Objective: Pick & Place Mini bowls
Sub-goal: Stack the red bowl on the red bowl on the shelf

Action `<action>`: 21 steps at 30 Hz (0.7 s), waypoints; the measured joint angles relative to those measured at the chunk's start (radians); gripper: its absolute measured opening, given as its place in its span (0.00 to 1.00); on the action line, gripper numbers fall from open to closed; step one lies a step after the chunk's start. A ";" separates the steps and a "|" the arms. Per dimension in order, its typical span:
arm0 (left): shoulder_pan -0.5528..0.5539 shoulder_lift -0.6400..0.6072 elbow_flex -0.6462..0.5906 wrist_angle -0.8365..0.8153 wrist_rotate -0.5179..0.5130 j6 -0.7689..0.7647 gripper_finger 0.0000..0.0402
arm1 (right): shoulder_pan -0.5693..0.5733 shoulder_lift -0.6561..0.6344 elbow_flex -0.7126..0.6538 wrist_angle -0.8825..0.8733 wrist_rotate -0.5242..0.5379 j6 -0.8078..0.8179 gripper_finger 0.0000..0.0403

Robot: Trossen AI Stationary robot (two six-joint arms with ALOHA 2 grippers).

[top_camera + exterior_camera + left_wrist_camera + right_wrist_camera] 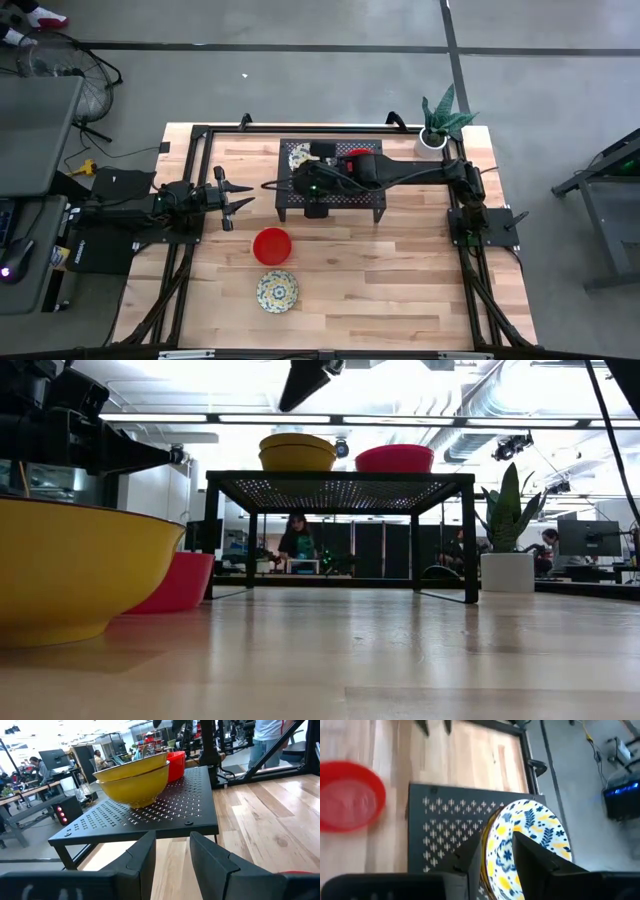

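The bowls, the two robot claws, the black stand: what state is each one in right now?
Stacked floral bowls: upright, nested, on the black stand.
Red bowl on the stand: upright beside the stack.
Red bowl on the table: upright, empty.
Floral bowl on the table: upright, empty.
Right gripper: closing on the stack, holding nothing.
Left gripper: open, empty, waiting beside the stand.

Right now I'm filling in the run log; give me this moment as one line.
right gripper: closing on floral bowls stacked on rack | left gripper: open, waiting | red bowl, floral bowl: on table
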 joint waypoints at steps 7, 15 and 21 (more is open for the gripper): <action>0.000 0.000 0.000 0.000 0.000 0.000 0.29 | 0.049 -0.005 0.000 0.008 -0.096 0.093 0.20; 0.000 0.000 0.000 0.000 0.000 0.000 0.29 | 0.084 -0.006 0.000 0.008 -0.273 0.113 0.18; 0.000 0.000 0.000 0.000 0.000 0.000 0.29 | 0.118 -0.006 0.000 0.008 -0.365 0.219 0.18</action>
